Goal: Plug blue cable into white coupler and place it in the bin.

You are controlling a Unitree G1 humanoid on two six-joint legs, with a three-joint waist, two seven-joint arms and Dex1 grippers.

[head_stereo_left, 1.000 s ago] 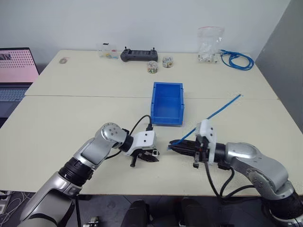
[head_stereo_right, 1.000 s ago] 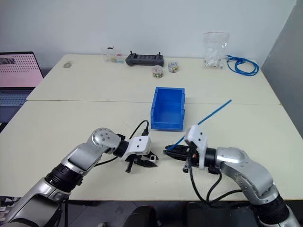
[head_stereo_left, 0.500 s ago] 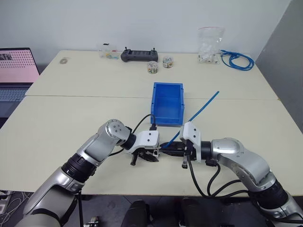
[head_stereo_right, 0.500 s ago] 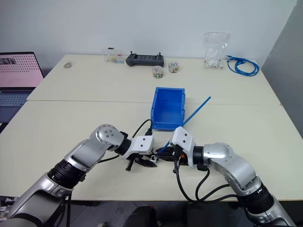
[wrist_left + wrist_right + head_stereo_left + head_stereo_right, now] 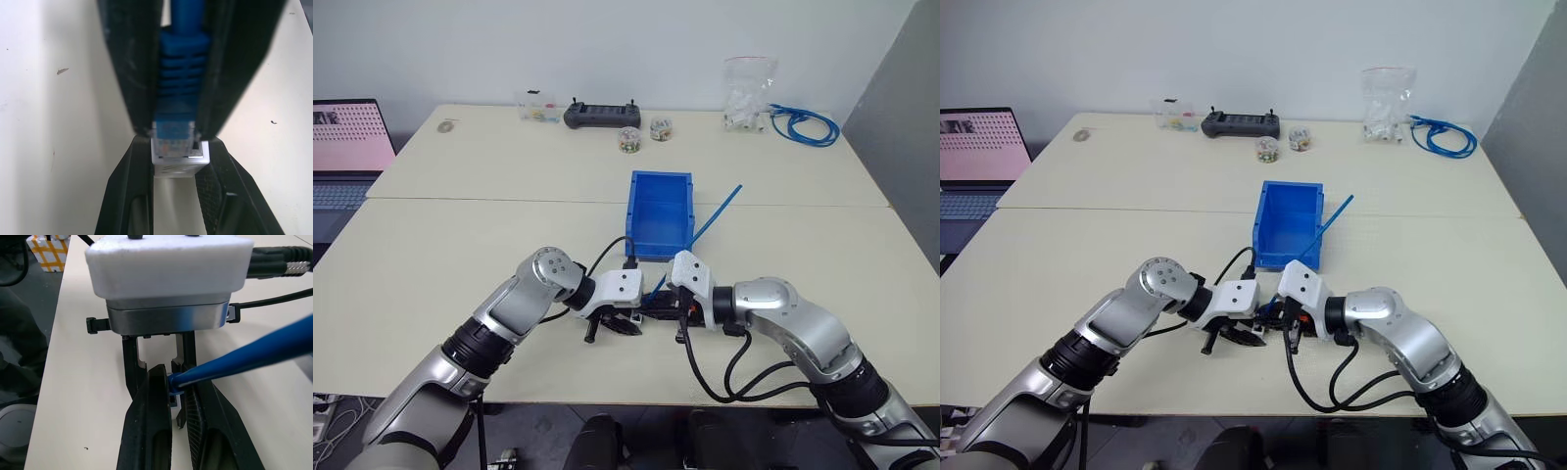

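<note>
No legible writing on any item. Our left gripper [image 5: 625, 324] has its jaws clamped on the tiny white boxy plastic coupler [image 5: 180, 157], low over the pale desk [image 5: 460, 255]. Our right gripper [image 5: 656, 305] has its jaws together on the thin light-blue network cable [image 5: 710, 222] near its plug, which meets the coupler's socket. The cable's long axis rises away and rightward, its free end up beside the bright blue rectangular plastic bin [image 5: 659, 213].
</note>
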